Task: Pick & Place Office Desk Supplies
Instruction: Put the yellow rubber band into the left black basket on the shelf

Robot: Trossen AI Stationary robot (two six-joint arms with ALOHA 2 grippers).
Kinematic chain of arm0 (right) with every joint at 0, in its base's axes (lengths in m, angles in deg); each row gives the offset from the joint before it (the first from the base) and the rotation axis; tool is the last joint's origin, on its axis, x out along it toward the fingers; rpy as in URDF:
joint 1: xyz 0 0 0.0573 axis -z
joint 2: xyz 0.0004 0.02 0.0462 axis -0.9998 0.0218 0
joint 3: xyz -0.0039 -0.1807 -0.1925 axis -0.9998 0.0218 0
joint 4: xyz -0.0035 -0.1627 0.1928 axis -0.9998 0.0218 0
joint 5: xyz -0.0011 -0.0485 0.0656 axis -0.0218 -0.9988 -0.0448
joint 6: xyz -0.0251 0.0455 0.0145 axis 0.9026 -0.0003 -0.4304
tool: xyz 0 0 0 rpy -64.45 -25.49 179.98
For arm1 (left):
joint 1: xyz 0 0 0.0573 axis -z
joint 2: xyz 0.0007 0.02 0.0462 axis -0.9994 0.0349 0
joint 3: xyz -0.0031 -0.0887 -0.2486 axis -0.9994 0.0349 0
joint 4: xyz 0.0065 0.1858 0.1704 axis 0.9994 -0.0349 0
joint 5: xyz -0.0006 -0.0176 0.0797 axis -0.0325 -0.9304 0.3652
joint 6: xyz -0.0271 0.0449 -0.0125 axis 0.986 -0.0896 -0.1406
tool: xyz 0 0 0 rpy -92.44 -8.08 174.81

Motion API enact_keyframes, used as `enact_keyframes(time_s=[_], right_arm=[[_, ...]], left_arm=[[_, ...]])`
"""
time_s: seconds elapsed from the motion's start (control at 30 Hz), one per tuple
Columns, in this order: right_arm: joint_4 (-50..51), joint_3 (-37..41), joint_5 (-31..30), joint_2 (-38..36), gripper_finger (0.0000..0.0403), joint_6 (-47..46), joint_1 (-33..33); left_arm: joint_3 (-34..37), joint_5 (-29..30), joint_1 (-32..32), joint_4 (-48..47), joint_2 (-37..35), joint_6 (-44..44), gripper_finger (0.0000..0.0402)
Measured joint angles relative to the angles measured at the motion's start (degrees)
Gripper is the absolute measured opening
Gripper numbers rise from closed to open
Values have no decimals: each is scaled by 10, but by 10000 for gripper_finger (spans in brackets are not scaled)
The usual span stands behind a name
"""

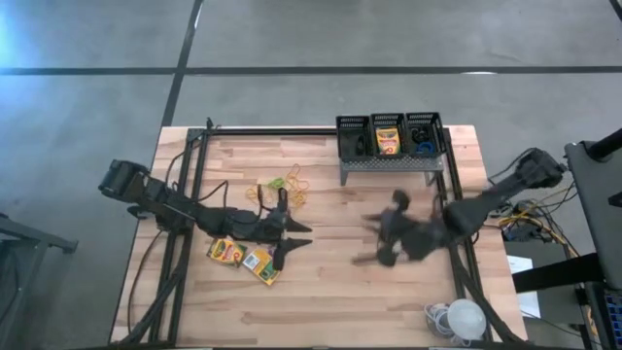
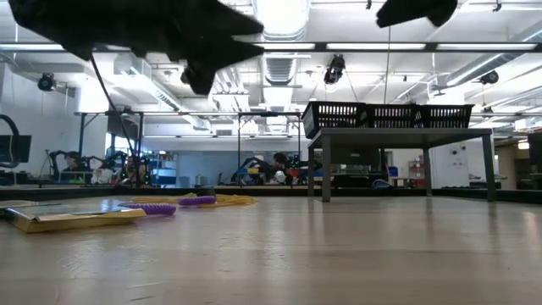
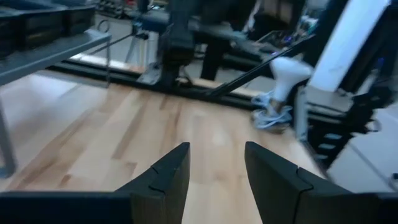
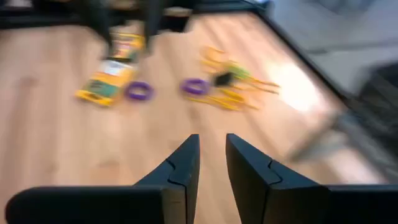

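Observation:
Two yellow-and-green crayon boxes point(image 1: 225, 251) point(image 1: 260, 264) lie flat on the table's left half. Yellow rubber bands point(image 1: 289, 185) with a green ring lie in a loose heap beyond them. Purple rings point(image 4: 138, 91) point(image 4: 196, 86) lie between the boxes and the bands. Three black mesh bins point(image 1: 391, 136) stand in a row on the grey stand at the far edge. The middle bin holds a crayon box point(image 1: 388, 142) and the right bin holds rings point(image 1: 424, 147). My left gripper point(image 1: 297, 234) is open above the table, beside the boxes. My right gripper point(image 1: 374, 239) hovers mid-table, empty, its fingers a narrow gap apart point(image 4: 212, 152).
The grey perforated stand point(image 1: 389, 165) rises on legs at the far edge, with open space beneath it point(image 2: 398, 165). A white round object with a coiled cable point(image 1: 463, 317) sits at the near right corner. Bare wood lies between the two grippers point(image 3: 155, 130).

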Motion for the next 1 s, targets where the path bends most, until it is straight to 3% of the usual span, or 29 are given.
enact_keyframes(time_s=[0.2,0.33,0.47,0.8,1.0], right_arm=[[-304,83,0,120,68,99,-27],[-479,105,-1,213,76,136,-19],[-602,104,-2,302,91,118,-12],[-650,66,0,439,150,71,-13],[-654,65,-2,463,175,96,-10]], left_arm=[[0,22,41,-38,-42,-34,161],[0,98,56,-154,-74,-39,161],[0,158,51,-285,-99,15,161],[-1,175,25,-454,-107,141,159],[-43,165,28,-649,-107,320,149]])
